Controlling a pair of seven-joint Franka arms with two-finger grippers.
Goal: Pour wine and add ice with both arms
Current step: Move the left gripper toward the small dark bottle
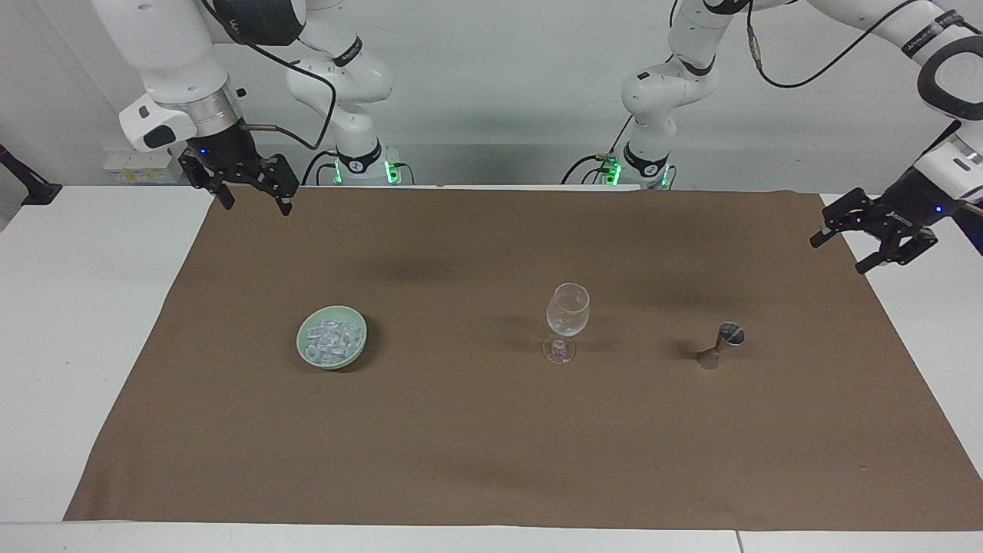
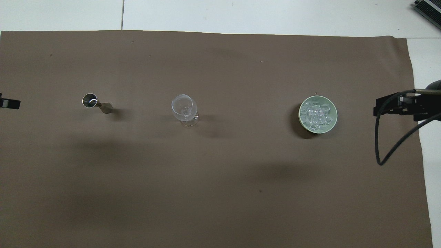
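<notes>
Nothing poured, nothing added yet. Ice [image 1: 332, 340] heaped in the green bowl [image 1: 306, 352] toward the right arm's end of the worktop [image 1: 69, 307]; stemmed glass [image 1: 567, 311] apparently empty, though hard to judge through clear glass; metal jigger [image 1: 720, 346] toward the left arm's end. Left claw [image 1: 872, 234] spread wide, holding nothing, over the brown cloth's [image 1: 491, 461] edge. Right claw [image 1: 247, 190] likewise wide and empty, over the cloth's side edge. Left claw plain in the facing view only; overhead, the right claw, the jigger's open mouth [image 2: 89, 100] and bowl contents from above.

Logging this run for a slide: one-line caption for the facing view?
Ice in its green bowl, wine glass and jigger lined up; both open grippers, left, right, raised, holding nothing.
</notes>
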